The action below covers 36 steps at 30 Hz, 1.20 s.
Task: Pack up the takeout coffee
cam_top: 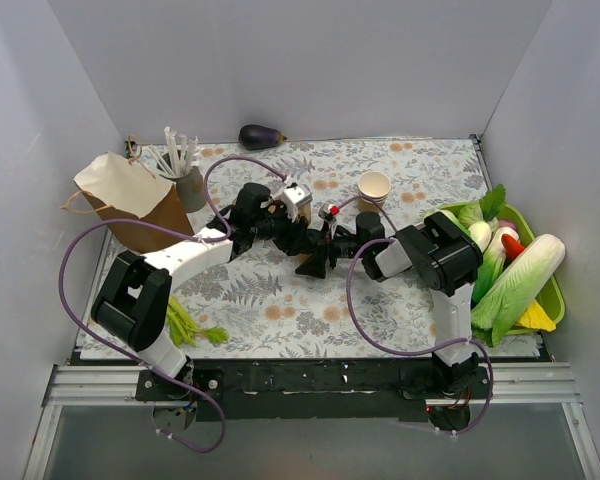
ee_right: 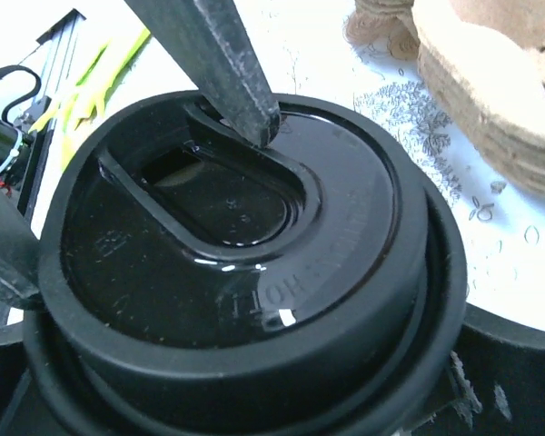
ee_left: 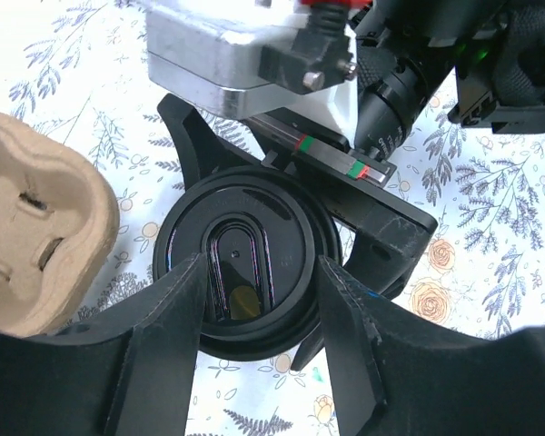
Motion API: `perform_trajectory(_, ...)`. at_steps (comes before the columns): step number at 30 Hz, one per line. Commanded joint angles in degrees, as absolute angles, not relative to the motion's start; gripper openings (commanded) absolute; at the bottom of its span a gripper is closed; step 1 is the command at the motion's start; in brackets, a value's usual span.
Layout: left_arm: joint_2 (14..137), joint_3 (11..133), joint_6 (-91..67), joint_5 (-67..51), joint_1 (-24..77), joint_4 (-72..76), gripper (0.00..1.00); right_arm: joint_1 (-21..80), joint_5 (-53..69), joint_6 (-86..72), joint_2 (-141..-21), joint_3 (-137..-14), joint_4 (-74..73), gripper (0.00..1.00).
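Two grippers meet at the lidded cup

Mid-mat on the floral table [cam_top: 400,300], the left gripper [ee_left: 259,304] is open over the takeout coffee's black lid; the right gripper [cam_top: 325,255] holds the cup below the lid, fingers wide apart around it. Nearby sits a pulp cup carrier [ee_left: 27,236]

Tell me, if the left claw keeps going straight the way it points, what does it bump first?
Probably the black lid of the takeout coffee: the left claw points down at it, fingers on either side. Whether they already touch is unclear.
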<state>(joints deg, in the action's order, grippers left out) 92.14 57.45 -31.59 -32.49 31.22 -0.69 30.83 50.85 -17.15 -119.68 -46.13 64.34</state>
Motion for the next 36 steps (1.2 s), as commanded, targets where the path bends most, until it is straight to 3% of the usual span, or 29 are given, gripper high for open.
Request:
perform_trajectory(1,90.18,53.97,-27.86,-31.64,34.45,-6.59,0.40,29.80,49.22,-9.34,-113.04,-44.48,58.55,0.98)
perform_trajectory(13,88.85,50.71,-27.86,-33.05,37.97,-5.89,0.39,28.92,46.06,4.56,-105.38,-41.48,38.33,0.98)
perform_trajectory(29,91.84,52.29,-26.89,-36.82,39.81,-6.15,0.38,27.16,37.45,16.96,-103.18,-42.18,30.51,0.98)
perform_trajectory(34,92.29,55.62,-28.83,-36.57,39.90,-7.20,0.40,26.28,43.59,16.79,-104.41,-43.68,29.79,0.83)
perform_trajectory(36,90.71,56.86,-27.87,-35.86,39.73,-10.80,0.43,26.19,44.47,15.74,-104.33,-43.94,29.27,0.71)
